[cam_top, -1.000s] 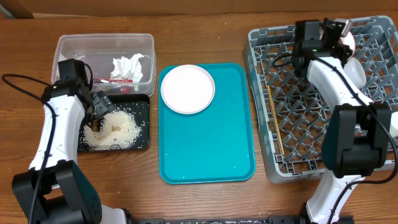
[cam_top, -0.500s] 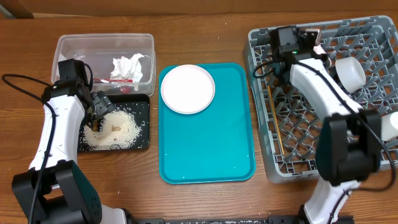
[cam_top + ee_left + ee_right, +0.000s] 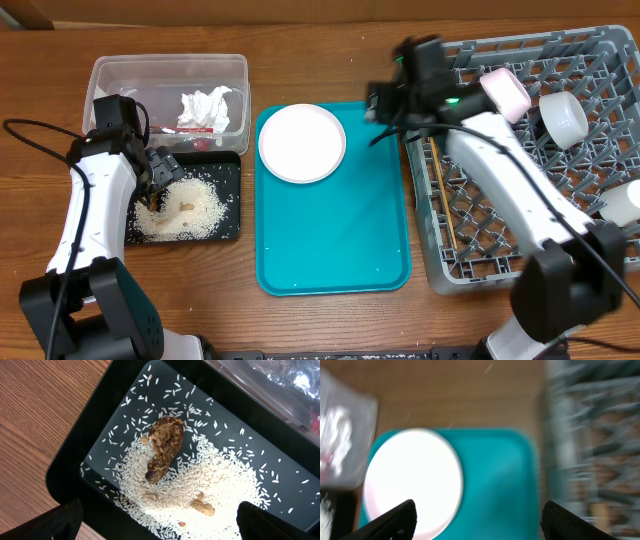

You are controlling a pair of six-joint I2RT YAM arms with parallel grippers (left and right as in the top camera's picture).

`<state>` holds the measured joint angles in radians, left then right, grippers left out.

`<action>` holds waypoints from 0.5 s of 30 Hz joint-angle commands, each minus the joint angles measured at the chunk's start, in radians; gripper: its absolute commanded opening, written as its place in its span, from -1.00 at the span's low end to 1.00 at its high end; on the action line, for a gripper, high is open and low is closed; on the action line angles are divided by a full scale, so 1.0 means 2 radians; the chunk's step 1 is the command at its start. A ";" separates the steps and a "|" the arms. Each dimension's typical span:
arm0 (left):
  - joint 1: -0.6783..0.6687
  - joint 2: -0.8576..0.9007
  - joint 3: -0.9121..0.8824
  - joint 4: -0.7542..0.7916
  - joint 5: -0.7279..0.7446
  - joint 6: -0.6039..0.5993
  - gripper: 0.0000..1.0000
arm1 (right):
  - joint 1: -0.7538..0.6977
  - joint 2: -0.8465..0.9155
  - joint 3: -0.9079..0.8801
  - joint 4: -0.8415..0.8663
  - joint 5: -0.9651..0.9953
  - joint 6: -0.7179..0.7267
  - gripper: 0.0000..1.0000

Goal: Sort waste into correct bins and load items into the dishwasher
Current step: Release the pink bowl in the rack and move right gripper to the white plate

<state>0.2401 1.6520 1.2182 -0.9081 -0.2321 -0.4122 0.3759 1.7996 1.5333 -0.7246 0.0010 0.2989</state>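
Overhead: R claw (image 3: 383,100) over teal tray (image 3: 340,230) edge, beside plate (image 3: 302,142)

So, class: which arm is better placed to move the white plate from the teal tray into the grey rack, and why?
Right, probably. The open, empty right gripper hangs beside the white plate, the grey rack on its side; the left gripper is over the black tray.

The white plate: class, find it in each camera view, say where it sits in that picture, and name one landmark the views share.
Overhead: the white plate sits above centre, on the upper-left corner of the teal tray.
Left wrist: not in this picture.
Right wrist: blurred, at lower left, on the teal tray.
Shared landmark: the teal tray under the plate, seen in the overhead and right wrist views.
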 commanded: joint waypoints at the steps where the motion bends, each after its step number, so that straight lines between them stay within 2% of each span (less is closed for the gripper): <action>1: 0.001 0.004 -0.002 0.000 -0.002 0.004 1.00 | 0.031 0.040 0.001 0.003 -0.050 0.007 0.65; 11: 0.001 0.004 -0.002 0.001 -0.002 0.004 0.99 | 0.058 0.128 -0.001 0.010 -0.050 0.049 0.64; 13: 0.001 0.004 -0.002 0.000 -0.002 0.004 0.99 | 0.059 0.145 -0.001 0.010 -0.050 0.050 0.63; 15: 0.001 0.004 -0.002 0.000 -0.002 0.004 1.00 | 0.059 0.158 -0.001 0.006 -0.050 0.050 0.53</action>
<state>0.2401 1.6520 1.2182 -0.9081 -0.2321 -0.4122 0.4870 2.0754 1.5330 -0.7105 -0.0933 0.3759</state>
